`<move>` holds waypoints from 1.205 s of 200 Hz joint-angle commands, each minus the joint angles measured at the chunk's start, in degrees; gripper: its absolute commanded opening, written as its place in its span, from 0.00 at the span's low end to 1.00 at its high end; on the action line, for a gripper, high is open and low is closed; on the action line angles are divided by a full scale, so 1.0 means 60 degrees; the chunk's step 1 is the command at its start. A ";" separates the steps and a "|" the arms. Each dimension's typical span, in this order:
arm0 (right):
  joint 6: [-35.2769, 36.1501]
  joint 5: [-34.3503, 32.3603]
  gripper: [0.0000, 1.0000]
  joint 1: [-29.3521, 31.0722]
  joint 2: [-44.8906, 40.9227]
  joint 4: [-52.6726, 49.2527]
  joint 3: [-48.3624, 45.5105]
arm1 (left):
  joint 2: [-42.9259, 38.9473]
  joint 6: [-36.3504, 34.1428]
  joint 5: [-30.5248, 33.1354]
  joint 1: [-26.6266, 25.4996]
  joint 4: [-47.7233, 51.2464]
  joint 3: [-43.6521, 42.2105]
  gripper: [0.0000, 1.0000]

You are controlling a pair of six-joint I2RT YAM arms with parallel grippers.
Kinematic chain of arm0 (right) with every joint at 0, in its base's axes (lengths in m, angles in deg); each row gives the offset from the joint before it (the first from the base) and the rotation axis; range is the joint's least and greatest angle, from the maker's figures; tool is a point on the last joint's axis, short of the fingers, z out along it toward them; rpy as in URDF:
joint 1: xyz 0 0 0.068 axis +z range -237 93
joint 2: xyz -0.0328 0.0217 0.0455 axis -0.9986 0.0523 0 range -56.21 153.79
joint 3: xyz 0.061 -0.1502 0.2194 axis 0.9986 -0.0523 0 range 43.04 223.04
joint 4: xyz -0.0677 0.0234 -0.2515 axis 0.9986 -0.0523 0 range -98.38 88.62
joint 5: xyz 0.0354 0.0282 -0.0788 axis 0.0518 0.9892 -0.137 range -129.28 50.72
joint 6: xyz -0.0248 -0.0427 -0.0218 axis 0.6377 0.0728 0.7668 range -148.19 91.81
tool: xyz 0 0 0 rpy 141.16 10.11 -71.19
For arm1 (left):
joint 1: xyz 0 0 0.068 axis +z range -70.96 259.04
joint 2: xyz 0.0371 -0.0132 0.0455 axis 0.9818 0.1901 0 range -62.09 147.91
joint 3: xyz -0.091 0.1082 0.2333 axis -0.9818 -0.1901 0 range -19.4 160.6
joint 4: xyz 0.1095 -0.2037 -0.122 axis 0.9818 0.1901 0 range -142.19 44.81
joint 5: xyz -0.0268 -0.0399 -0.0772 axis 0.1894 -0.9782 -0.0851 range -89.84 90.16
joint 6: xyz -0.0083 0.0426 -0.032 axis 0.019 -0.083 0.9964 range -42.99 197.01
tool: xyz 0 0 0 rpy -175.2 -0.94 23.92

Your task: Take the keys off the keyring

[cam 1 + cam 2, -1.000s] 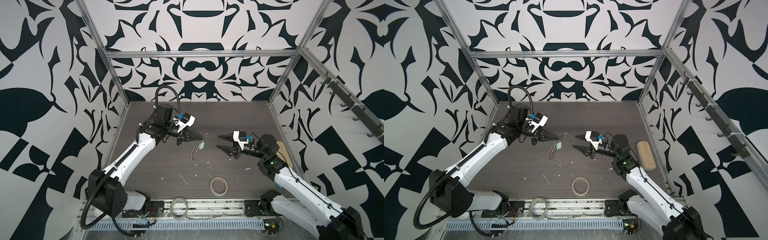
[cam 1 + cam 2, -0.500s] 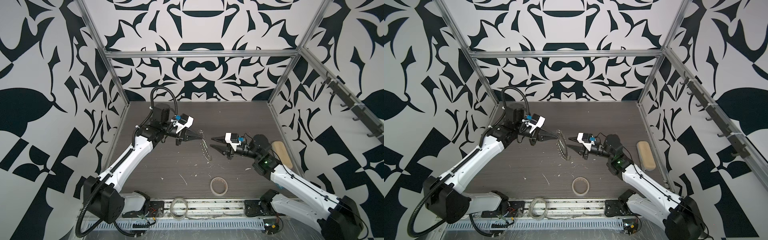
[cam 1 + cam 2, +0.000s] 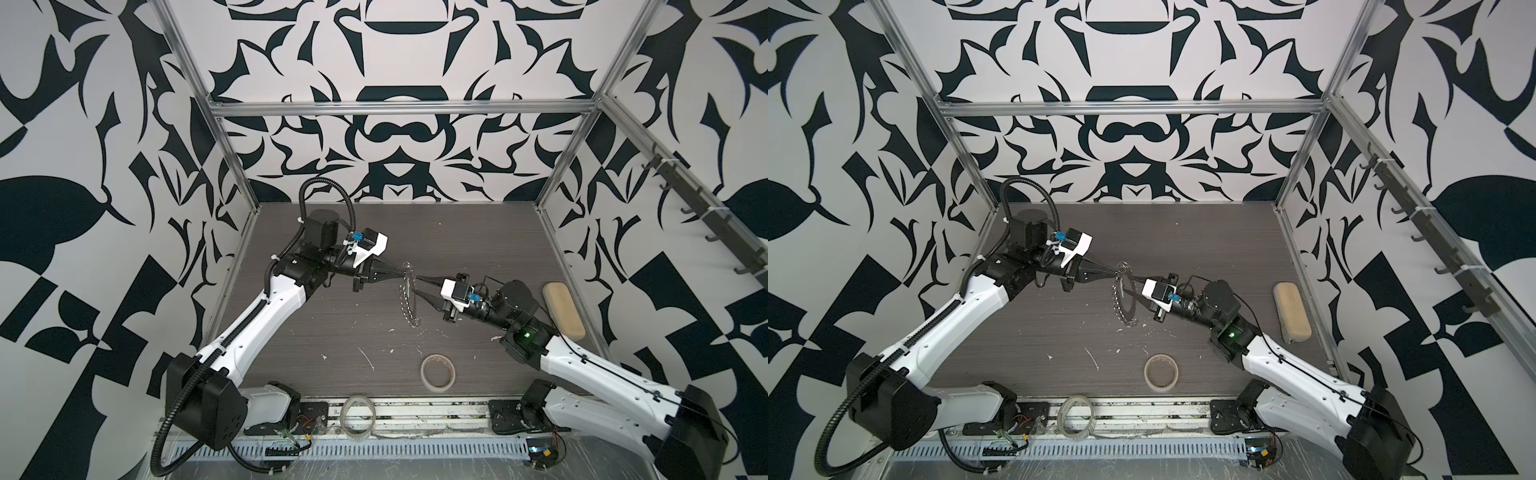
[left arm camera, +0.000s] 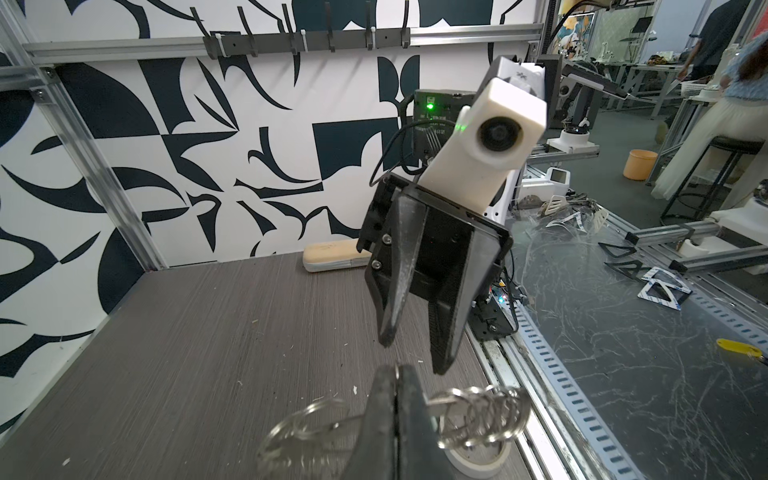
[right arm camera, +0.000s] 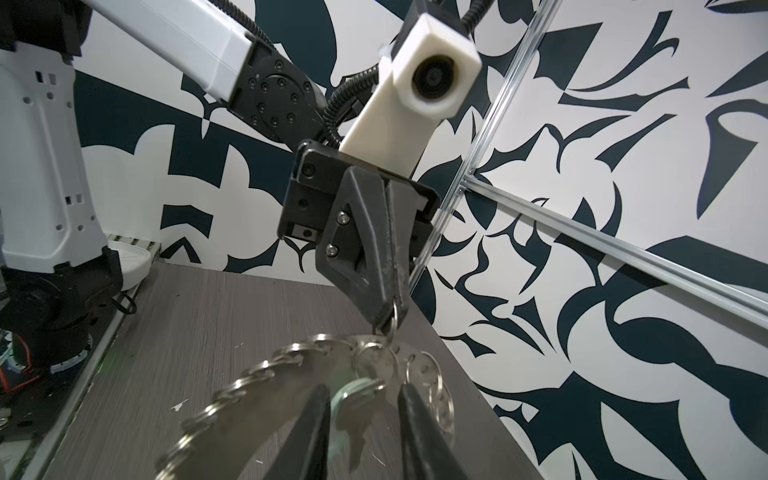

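Note:
The keyring is a chain-like loop of small silver rings that hangs above the dark table in both top views. My left gripper is shut on its upper part. The left wrist view shows the left gripper pinching one ring, with the keyring bunched on either side. My right gripper faces it from the right. In the right wrist view, the right gripper is open. The key, pale with a greenish head, hangs between its fingers, with a gap to one finger.
A beige tape roll lies on the table near the front. A clear tape roll rests on the front rail. A beige oblong block lies along the right wall. Small white scraps litter the table.
My right gripper has moved left up to the hanging keyring and its jaws have narrowed around the key. The left gripper has stayed shut on the ring, almost in place.

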 commanded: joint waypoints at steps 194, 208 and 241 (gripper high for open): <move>0.0199 -0.3502 0.26 0.1175 0.1409 0.2244 0.0294 | -0.0475 0.0752 0.0568 -0.0165 -0.0996 -0.0374 0.00; 0.0188 -0.3372 0.26 0.1181 0.1452 0.2259 0.0331 | -0.0467 0.0793 0.0584 -0.0165 -0.1034 -0.0379 0.00; 0.0365 -0.3488 0.14 0.1206 0.1493 0.2288 0.0274 | -0.0504 0.0901 0.0697 -0.0185 -0.1131 -0.0414 0.00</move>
